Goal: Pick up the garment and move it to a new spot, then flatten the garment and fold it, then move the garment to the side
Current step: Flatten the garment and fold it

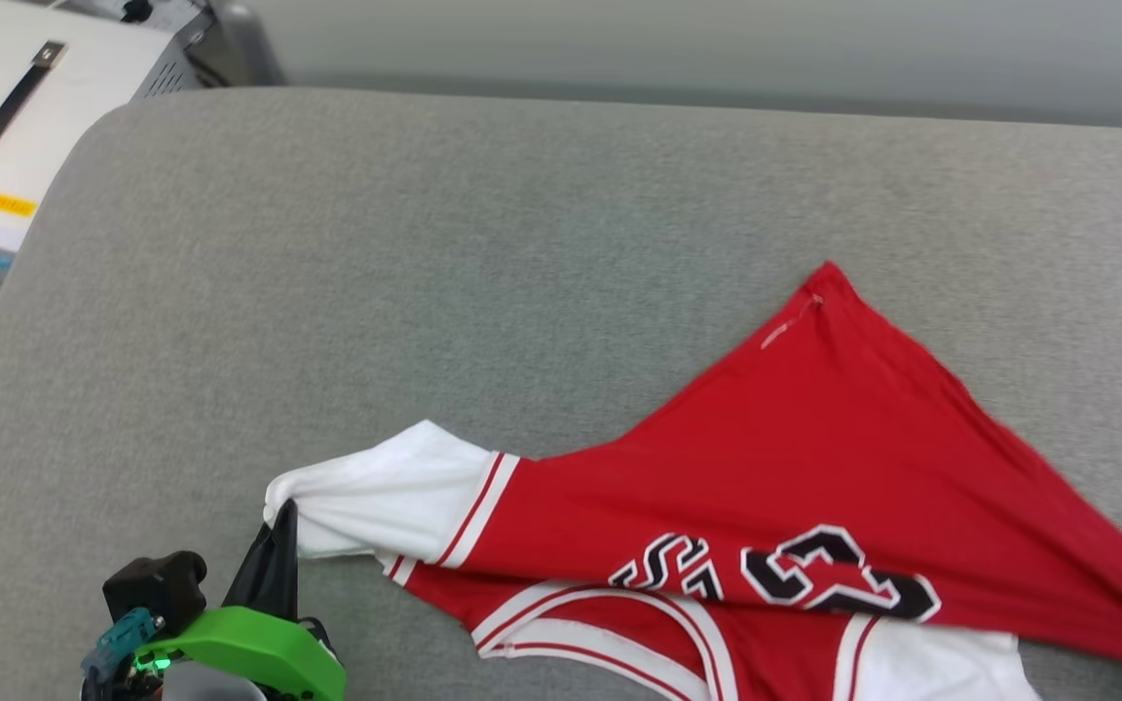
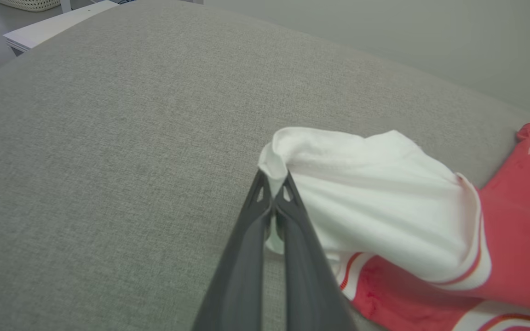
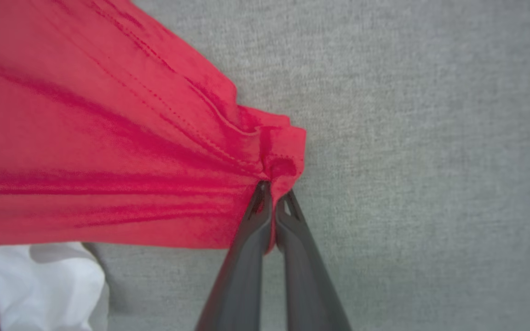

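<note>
Red and white, the garment (image 1: pixel 766 467) is running taut between both hands: the left hand (image 2: pixel 273 184) is pinching the white sleeve tip (image 2: pixel 276 154), the right hand (image 3: pixel 274 193) a red hem corner (image 3: pixel 283 149). Drawing them apart evenly and low is probably flattening it best. It is lying skewed at lower right of the head frame on the grey surface (image 1: pixel 425 243), black numerals (image 1: pixel 839 574) showing.

Black "3" on the garment (image 1: pixel 795 438)
</note>
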Tool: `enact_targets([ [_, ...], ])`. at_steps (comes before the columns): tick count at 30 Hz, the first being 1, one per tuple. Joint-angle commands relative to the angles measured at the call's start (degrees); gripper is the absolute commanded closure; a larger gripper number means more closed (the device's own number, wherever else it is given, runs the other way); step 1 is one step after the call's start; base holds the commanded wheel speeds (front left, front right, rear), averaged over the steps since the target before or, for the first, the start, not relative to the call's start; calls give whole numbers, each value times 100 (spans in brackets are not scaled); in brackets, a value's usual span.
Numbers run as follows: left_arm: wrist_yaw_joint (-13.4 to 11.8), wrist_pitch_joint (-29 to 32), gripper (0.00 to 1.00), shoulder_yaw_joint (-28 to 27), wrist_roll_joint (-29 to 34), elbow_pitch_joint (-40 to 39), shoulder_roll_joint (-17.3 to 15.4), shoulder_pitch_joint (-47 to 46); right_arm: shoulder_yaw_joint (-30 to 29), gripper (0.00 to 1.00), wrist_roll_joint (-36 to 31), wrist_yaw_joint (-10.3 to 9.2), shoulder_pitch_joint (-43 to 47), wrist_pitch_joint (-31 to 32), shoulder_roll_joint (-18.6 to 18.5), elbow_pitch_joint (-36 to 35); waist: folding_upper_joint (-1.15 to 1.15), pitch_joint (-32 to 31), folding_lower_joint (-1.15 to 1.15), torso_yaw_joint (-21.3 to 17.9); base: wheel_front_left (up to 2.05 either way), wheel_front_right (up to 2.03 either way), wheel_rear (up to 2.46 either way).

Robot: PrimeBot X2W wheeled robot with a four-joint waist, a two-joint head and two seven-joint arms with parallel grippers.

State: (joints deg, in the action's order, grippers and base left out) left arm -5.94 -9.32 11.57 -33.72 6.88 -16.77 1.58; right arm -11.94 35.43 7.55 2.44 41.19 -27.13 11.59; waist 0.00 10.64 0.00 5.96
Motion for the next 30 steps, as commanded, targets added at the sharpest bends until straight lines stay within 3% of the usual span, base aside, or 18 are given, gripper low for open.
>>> enact_targets([
  [1, -86, 20, 100, -63, -20, -32, -70, 108, -166, 100, -114, -6, 391, 79, 255, -159, 0, -287, 0, -323, 0, 0, 0],
  [10, -213, 222, 100, -14, -29, -184, -114, 237, -903, 100, -484, -6, 1535, 208, 1836, -990, 0, -344, 0, -484, 0, 0, 0],
  [11, -220, 245, 100, -5, -34, -205, -117, 244, -939, 93, -478, -6, 1531, 151, 1957, -1026, 0, -343, 0, -498, 0, 0, 0],
  [12, -227, 261, 100, 1, -38, -222, -117, 247, -959, 58, -503, -6, 1522, 85, 2008, -1047, 0, -342, 0, -506, 0, 0, 0],
  [13, -231, 277, 100, 13, -36, -244, -121, 247, -964, 0, -549, -6, 1505, 7, 2045, -1059, 0, -339, 0, -514, 0, 0, 0],
  [20, -245, 318, 100, 83, -15, -371, -123, 194, -983, 0, -521, -6, 977, -1233, 2100, -1188, 0, -329, 0, -495, 0, 0, 0],
  [25, -242, 251, 100, 132, 16, -477, -90, 126, -811, 0, -673, -6, 480, -2239, 1835, -1069, 0, -290, 0, -385, 0, 0, 0],
  [30, -235, 211, 100, 191, 38, -556, -44, 10, -341, 0, -953, -6, -97, -2795, 1398, -864, 0, -158, 0, -223, 0, 0, 0],
])
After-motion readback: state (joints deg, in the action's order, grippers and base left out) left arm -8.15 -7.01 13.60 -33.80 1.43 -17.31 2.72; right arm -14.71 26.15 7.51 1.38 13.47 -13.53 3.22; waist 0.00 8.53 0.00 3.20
